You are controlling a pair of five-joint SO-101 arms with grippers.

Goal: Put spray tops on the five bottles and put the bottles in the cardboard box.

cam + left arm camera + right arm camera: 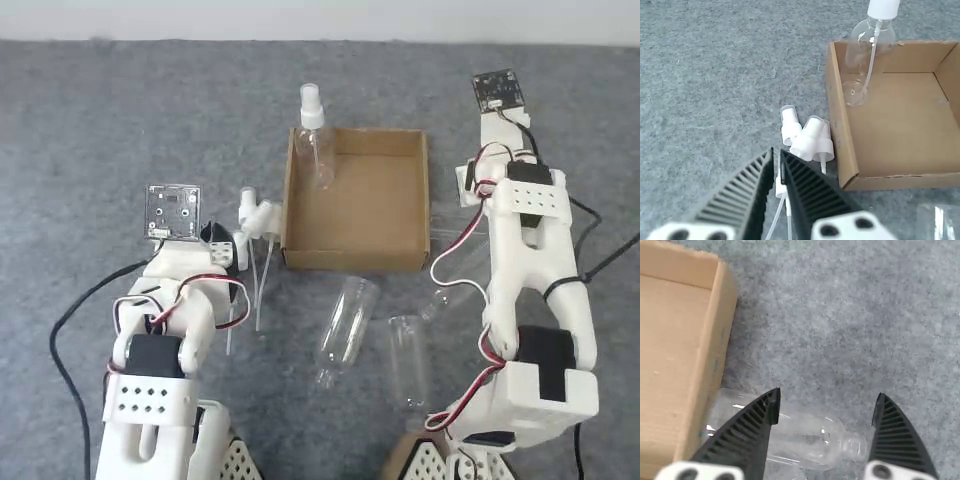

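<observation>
The cardboard box (355,258) stands mid-table. One clear bottle with a spray top (314,140) leans in its far left corner, also seen in the left wrist view (865,55). Four loose spray tops (812,140) lie on the carpet just left of the box. My left gripper (776,151) hovers just short of them, its fingers shut with only a thin gap; a white spray top piece (780,187) shows through it. My right gripper (830,395) is wide open over an uncapped bottle (800,435) lying beside the box's right wall (715,355).
Two more uncapped bottles (346,320) (408,355) lie on the carpet in front of the box. Thin white tubes (262,290) trail from the spray tops toward the left arm. Grey carpet covers the table.
</observation>
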